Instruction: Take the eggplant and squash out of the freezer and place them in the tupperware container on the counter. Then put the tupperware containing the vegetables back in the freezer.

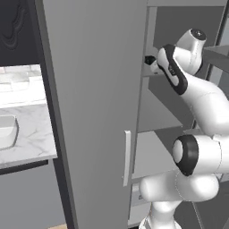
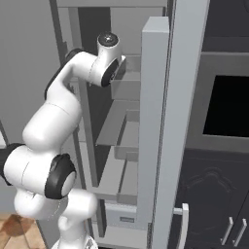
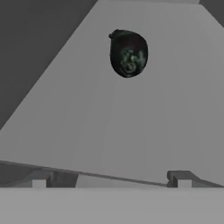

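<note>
So we've got our two dark finger tips (image 3: pixel 111 178) spread as wide as they go, nothing between them. Straight ahead of the gripper, farther back on the flat grey shelf (image 3: pixel 144 127), sits a dark, greenish-black rounded vegetable (image 3: pixel 127 53), probably the eggplant, though it's hard to be sure. Jaws are wide presumably so we can straddle it. The tall grey flat door (image 1: pixel 96 112) to our left is shut, and the white see-through tupperware tray (image 1: pixel 8 129) waits on the marble counter (image 1: pixel 31 129) well beyond it.
</note>
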### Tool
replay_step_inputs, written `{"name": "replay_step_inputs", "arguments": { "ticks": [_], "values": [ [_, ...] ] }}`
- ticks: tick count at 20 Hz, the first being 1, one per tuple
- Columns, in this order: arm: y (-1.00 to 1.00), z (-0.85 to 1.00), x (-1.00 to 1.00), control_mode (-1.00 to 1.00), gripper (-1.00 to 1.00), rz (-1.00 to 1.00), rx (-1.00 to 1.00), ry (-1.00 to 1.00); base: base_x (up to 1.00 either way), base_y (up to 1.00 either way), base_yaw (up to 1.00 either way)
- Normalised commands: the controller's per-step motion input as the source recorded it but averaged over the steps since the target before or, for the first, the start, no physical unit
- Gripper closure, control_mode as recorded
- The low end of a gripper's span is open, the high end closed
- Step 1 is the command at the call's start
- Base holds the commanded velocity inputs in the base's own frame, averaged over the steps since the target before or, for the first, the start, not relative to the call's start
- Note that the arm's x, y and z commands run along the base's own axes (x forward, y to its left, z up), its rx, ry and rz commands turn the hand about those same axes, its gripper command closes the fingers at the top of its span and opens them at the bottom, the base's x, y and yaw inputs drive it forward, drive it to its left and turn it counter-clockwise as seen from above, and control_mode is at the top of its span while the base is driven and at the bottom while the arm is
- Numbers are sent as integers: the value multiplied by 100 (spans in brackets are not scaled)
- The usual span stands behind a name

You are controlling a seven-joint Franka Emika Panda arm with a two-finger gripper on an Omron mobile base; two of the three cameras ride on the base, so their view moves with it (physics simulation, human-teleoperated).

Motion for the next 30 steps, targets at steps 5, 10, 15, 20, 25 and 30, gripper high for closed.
{"name": "replay_step_inputs", "arguments": {
  "ticks": [5,10,15,20,25,30],
  "values": [
    [0,6,26,-100,-100,6,7,0,0,0,0],
    [0,2,26,-100,-100,6,4,0,0,0,0],
    [0,0,16,-100,-100,4,0,0,0,0,0],
    [0,0,20,-100,-100,2,0,0,0,0,0],
    [5,0,25,-100,-100,0,0,-2,0,0,0],
    [0,0,20,-100,-100,0,1,-2,0,0,0]
  ]
}}
